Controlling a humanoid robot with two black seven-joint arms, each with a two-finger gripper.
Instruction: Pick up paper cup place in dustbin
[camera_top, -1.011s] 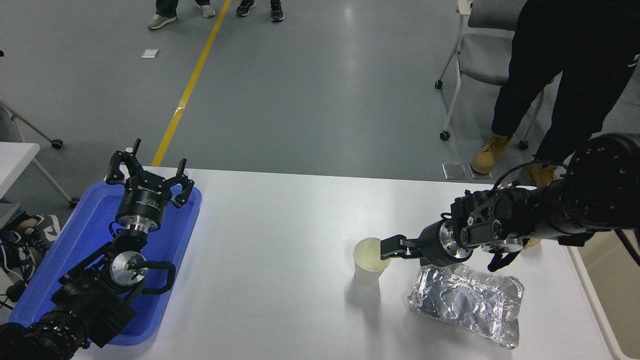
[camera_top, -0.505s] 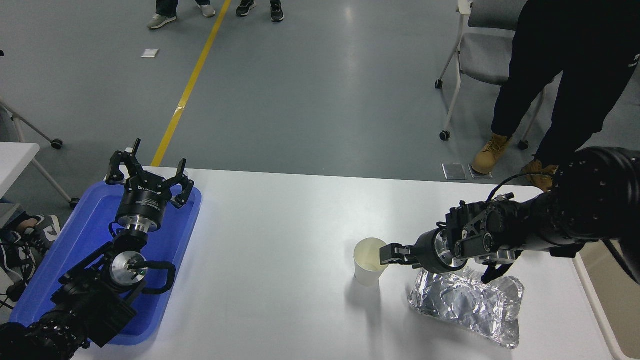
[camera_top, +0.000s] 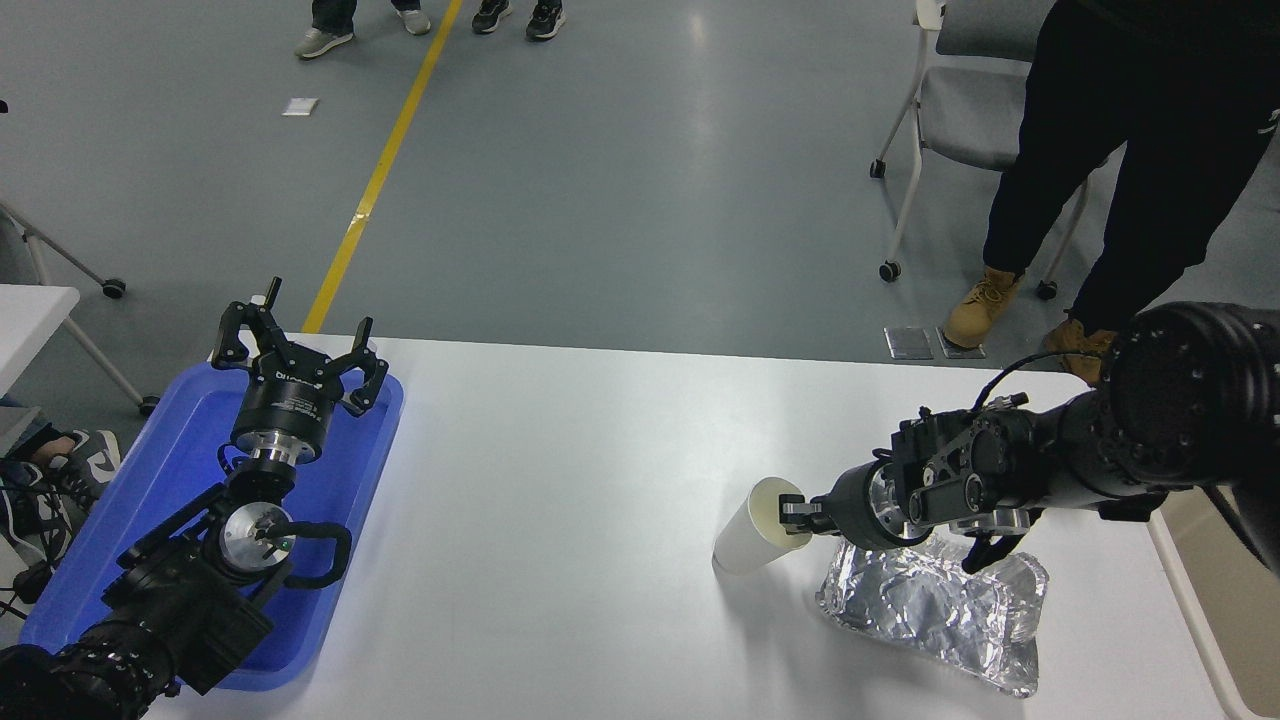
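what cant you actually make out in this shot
- Right gripper, head view: fingertips sit at the tilted paper cup rim; grip unclear.
- Cup's inside: mouth faces away toward the gripper.
- Dustbin: only a beige strip shows, cut by the right edge and the arm.
- Foil tray: top hidden under the wrist.

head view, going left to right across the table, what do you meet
blue tray with the left end effector over it → paper cup, tilted → right end effector at its rim → foil tray
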